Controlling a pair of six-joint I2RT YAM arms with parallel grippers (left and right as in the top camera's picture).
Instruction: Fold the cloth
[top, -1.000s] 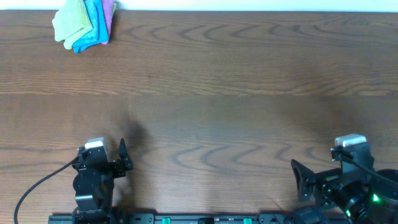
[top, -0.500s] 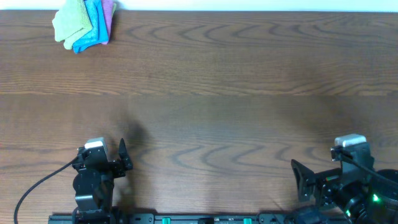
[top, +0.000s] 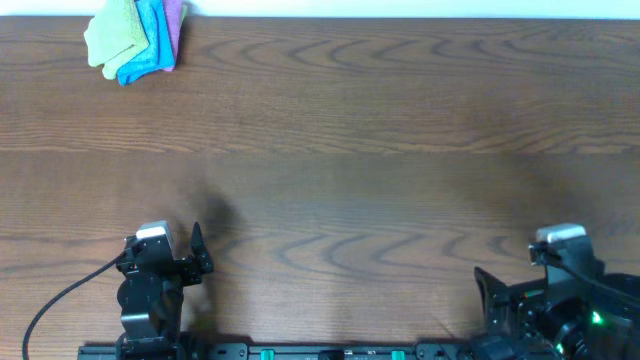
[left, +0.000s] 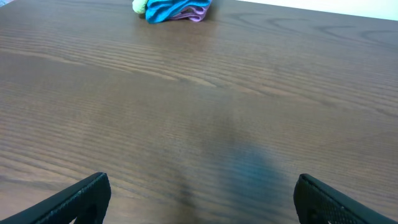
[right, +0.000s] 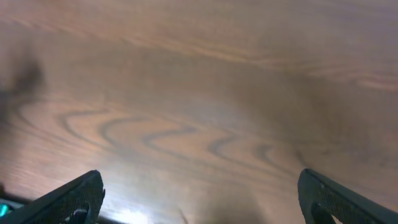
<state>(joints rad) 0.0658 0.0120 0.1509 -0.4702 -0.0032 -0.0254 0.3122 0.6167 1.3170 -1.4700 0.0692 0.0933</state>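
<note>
The cloth (top: 108, 38) is seen at the far left corner of the table (top: 350, 150), apparently overlapping a blue cloth (top: 150, 45). The left tool (left: 202, 202) and the right tool (right: 199, 199) are spread wide at the near edge, well apart from it.

Both arms sit raised at the near edge of the desk (top: 330, 180), the left arm (top: 148, 295) and right arm (top: 565, 315) well apart. The left pincer (left: 200, 200) and right pincer (right: 202, 198) each gape wide, holding nothing.
</note>
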